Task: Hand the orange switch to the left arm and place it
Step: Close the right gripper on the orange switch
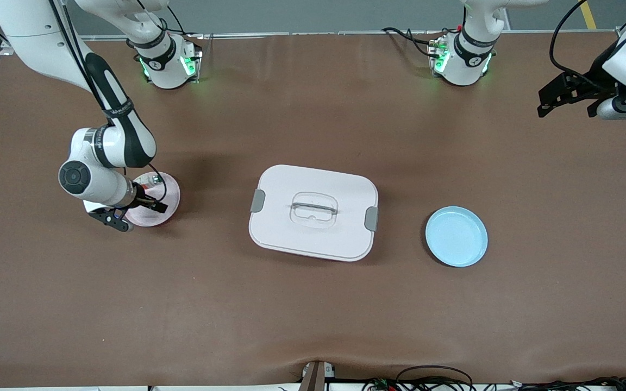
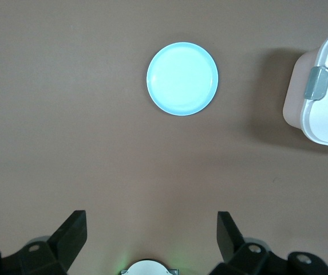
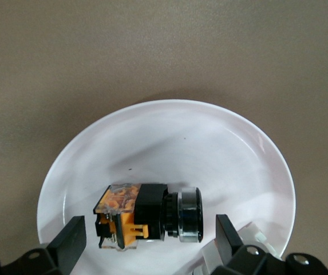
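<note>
The orange switch (image 3: 146, 215) lies on its side on the pink plate (image 1: 170, 196), which looks white in the right wrist view (image 3: 209, 149). My right gripper (image 1: 132, 212) is low over this plate, open, with one finger on each side of the switch, not touching it (image 3: 150, 230). In the front view the switch is hidden under the gripper. The white box (image 1: 313, 212) stands mid-table with its lid on; its corner shows in the left wrist view (image 2: 324, 97). My left gripper (image 1: 563, 98) waits open and empty (image 2: 152, 229), high over the left arm's end of the table.
A pale grey-white part (image 3: 255, 238) lies on the same pink plate beside the switch, close to one right finger; it also shows in the front view (image 1: 150, 180). An empty blue plate (image 1: 456, 236) sits between the box and the left arm's end (image 2: 182, 78).
</note>
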{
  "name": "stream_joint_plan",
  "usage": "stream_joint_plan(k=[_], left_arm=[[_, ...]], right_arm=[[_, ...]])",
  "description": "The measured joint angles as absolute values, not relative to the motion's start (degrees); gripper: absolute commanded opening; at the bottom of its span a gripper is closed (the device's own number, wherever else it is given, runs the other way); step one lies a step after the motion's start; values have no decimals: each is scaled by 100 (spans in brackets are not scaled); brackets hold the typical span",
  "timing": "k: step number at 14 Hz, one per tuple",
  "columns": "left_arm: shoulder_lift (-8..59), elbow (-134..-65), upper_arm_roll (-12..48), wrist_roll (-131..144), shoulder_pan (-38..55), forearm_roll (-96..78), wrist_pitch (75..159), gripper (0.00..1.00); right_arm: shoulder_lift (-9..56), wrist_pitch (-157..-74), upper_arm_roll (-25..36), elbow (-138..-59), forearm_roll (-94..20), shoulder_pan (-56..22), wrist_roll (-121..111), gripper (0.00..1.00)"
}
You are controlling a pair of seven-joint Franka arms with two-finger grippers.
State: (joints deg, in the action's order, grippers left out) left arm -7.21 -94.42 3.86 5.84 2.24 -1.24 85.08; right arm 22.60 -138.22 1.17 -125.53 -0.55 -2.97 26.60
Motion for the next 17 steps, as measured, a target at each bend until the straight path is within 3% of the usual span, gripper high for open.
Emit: stream_joint_plan(k=[17], left_arm=[[-720, -9442, 384, 584, 220, -124, 8508, 100]], right_arm=[[2307, -14100, 115, -12558, 242, -301, 2657, 100]])
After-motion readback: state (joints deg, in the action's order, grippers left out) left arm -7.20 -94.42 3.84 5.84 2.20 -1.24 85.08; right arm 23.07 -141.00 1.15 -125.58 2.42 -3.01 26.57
